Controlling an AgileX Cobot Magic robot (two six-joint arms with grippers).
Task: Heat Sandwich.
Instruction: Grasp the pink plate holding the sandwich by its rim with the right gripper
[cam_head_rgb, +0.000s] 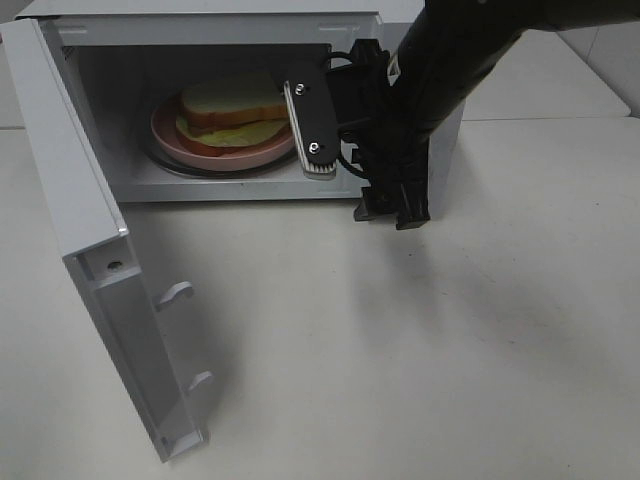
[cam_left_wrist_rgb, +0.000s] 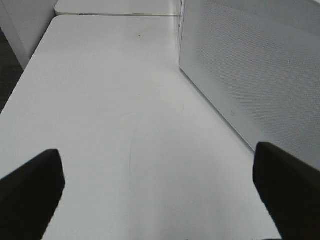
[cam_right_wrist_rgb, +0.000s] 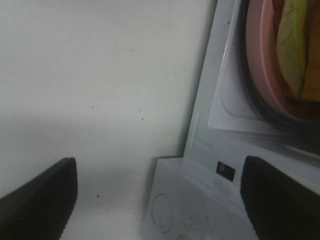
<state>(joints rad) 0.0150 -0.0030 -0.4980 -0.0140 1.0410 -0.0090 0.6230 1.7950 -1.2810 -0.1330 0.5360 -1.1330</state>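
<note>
The sandwich (cam_head_rgb: 232, 108), white bread with yellow-green and reddish filling, lies on a round pink plate (cam_head_rgb: 240, 158) inside the open microwave (cam_head_rgb: 200, 28). Just outside the cavity's right front corner hovers my right gripper (cam_head_rgb: 360, 198), open, turned sideways and holding nothing. One of its fingers (cam_head_rgb: 310, 130) stands in front of the plate's right edge. In the right wrist view the sandwich (cam_right_wrist_rgb: 295, 40) and plate (cam_right_wrist_rgb: 260, 60) lie beyond the open right gripper (cam_right_wrist_rgb: 160, 200). My left gripper (cam_left_wrist_rgb: 160, 190) is open over bare table beside the microwave's open door. It is out of the high view.
The microwave door (cam_head_rgb: 80, 200) is swung wide open toward the front left, with its latch hooks (cam_head_rgb: 175, 293) sticking out. White table (cam_head_rgb: 400, 360) stretches in front of the microwave and to its right. The right arm (cam_head_rgb: 460, 60) reaches in from the upper right.
</note>
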